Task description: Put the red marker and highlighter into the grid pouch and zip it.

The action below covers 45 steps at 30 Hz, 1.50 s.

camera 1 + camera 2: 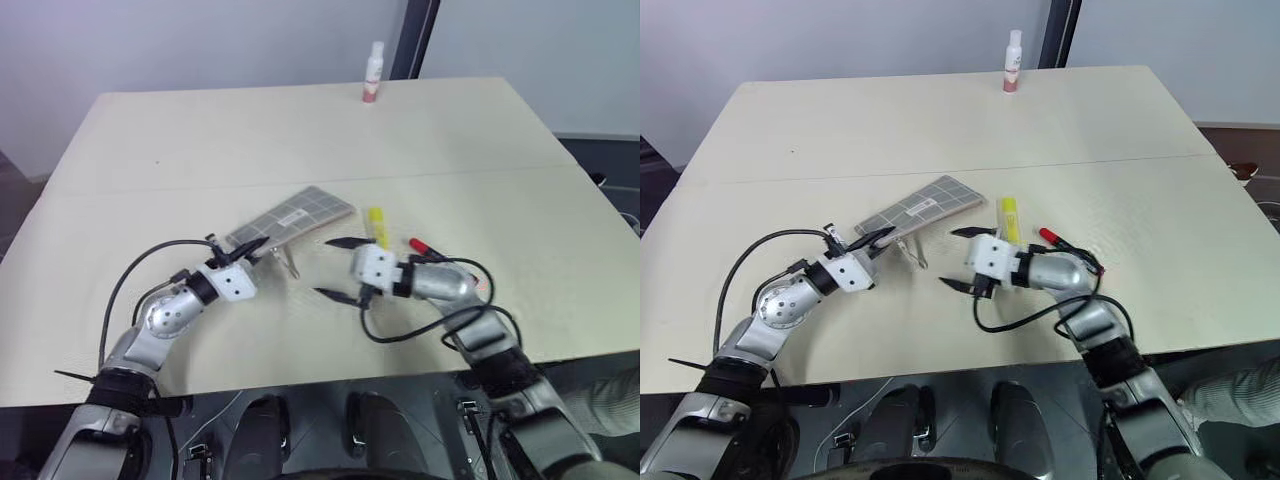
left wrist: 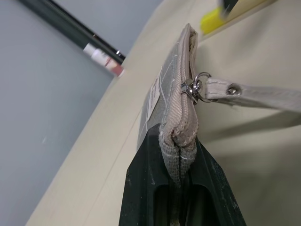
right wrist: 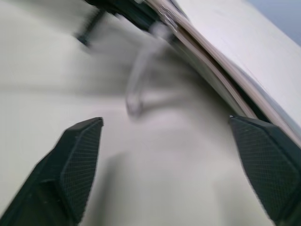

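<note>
grey grid fabric, white-lined, is the reference item here: the grid pouch (image 1: 292, 218) lies on the table (image 1: 150, 150) with its near corner lifted. left of that corner, the left gripper (image 1: 243, 248) is pinched tight on the pouch's end seam, both fingers pressed against the fabric beside the zipper. judged purpose: to anchor and raise the pouch so its zipper edge faces the other arm. the zipper looks open beyond the slider, as seen from the left wrist, with the pale pull cord (image 1: 290, 264) hanging out from the slider (slack, nothing holding it). right of the pouch's near end, the right gripper (image 1: 338, 270) stands with its fingers spread wide and nothing between them, aimed back toward the pouch edge and cord. just right of the pouch's far end lies the highlighter (image 1: 376, 224), yellow, on the table and not inside. further right again, the red marker (image 1: 421, 246) rests partly behind the right wrist, also outside the pouch. assessment: neither item is stowed; picking up the items appears to be the next step. a white and pink bottle (image 1: 374, 72) stands well beyond the pouch at the table's far edge.
</note>
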### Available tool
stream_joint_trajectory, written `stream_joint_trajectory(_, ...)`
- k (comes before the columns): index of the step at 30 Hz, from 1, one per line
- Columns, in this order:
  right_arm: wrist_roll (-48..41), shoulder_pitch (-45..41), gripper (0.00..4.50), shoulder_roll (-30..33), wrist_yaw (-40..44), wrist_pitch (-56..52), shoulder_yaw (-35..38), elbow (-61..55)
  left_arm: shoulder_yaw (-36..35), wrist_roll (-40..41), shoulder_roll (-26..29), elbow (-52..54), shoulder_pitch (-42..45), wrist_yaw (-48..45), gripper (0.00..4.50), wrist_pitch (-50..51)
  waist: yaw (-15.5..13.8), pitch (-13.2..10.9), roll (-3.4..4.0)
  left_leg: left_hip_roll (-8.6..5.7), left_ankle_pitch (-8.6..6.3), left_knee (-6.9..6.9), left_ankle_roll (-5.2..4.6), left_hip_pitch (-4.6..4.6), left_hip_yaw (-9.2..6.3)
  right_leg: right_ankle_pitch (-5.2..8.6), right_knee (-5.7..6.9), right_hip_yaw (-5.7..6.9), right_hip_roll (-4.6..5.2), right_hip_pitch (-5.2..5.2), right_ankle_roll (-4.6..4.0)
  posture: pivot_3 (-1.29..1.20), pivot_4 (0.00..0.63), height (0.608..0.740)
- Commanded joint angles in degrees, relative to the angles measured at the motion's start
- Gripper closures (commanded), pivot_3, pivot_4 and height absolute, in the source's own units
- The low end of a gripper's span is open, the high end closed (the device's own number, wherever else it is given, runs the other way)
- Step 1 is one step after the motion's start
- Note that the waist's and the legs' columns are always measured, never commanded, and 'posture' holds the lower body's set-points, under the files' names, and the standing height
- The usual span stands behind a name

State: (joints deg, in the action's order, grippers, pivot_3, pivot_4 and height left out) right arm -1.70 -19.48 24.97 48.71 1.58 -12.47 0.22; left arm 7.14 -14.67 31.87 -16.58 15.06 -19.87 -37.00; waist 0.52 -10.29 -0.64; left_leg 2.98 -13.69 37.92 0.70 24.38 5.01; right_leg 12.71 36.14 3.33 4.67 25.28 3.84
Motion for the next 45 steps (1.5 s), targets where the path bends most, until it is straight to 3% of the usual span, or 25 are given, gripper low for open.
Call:
stream_joint_trajectory(1, -7.68, 5.06, 0.03, -1.27, -6.31, -5.68, 9.67, -8.43, -2.29, 3.1, 0.35, 2.42, -0.61, 0.13, 4.5, -0.73, -0.01, 0.0, 0.0, 0.0, 0.0, 0.0, 0.0, 0.0, 0.0, 0.0, 0.0, 0.0, 0.0, 0.0, 0.0, 0.0, 0.15, 0.74)
stream_joint_trajectory(8, -14.66, 13.93, 0.03, -7.52, -19.91, -15.29, 19.88, -18.62, -3.0, 4.75, 0.08, 1.62, -0.93, 0.07, 4.5, -1.2, 0.09, 0.0, 0.0, 0.03, -0.01, 0.0, 0.01, 0.0, -0.13, 0.01, 0.0, -0.01, -0.01, 0.02, -0.01, 0.0, 0.15, 0.74)
stream_joint_trajectory(13, -12.32, 18.54, 0.03, -9.81, -24.43, -17.94, 17.23, -22.36, -2.59, 4.39, -0.08, -0.24, -0.79, 0.26, 4.5, -2.45, 0.21, 0.0, 0.0, 0.03, -0.01, -0.04, 0.01, 0.01, -0.14, 0.02, -0.03, -0.01, 0.0, 0.04, -0.02, 0.0, 0.15, 0.74)
stream_joint_trajectory(22, -7.35, 12.16, 0.03, -8.88, -26.13, -23.06, 10.77, -15.73, -1.67, 3.39, -0.55, -2.76, 0.12, 0.3, 4.5, -4.44, 0.16, 0.0, 0.0, 0.04, -0.01, -0.04, 0.01, 0.01, -0.15, 0.02, -0.04, -0.01, 0.02, 0.06, -0.04, 0.0, 0.15, 0.74)
stream_joint_trajectory(35, -4.65, 3.99, 0.03, -9.01, -28.41, -31.22, 8.36, -6.38, -1.33, 2.0, -1.41, -2.55, -0.14, 0.96, 4.5, -5.02, 0.16, 0.0, 0.0, 0.01, -0.01, -0.04, 0.0, 0.04, -0.12, 0.01, -0.04, 0.0, 0.01, 0.06, -0.03, 0.0, 0.15, 0.74)
stream_joint_trajectory(38, -4.59, 3.23, 0.87, -8.91, -28.23, -32.52, 7.93, -4.95, -1.25, 1.76, -1.72, -2.25, -0.01, 0.87, 4.5, -4.88, 0.24, 0.0, 0.0, 0.02, -0.01, -0.04, 0.0, 0.02, -0.12, 0.01, -0.03, 0.0, 0.0, 0.06, -0.03, 0.0, 0.15, 0.74)
stream_joint_trajectory(43, -4.58, 2.65, 3.49, -8.84, -28.95, -32.58, 8.63, -5.49, -1.4, 1.83, -1.89, -1.68, 0.1, 0.45, 4.5, -4.62, 0.11, 0.0, -0.01, 0.02, -0.01, -0.04, 0.0, 0.02, -0.12, 0.0, -0.03, 0.01, 0.0, 0.04, -0.03, 0.0, 0.15, 0.74)
stream_joint_trajectory(45, -4.7, 2.68, 3.68, -8.71, -29.17, -32.28, 9.22, -5.64, -1.54, 2.19, -1.92, -1.5, 0.06, 0.31, 4.5, -4.44, 0.11, 0.0, -0.01, 0.01, -0.01, -0.03, 0.0, 0.03, -0.12, 0.0, -0.04, 0.01, 0.02, 0.04, -0.03, 0.0, 0.15, 0.74)
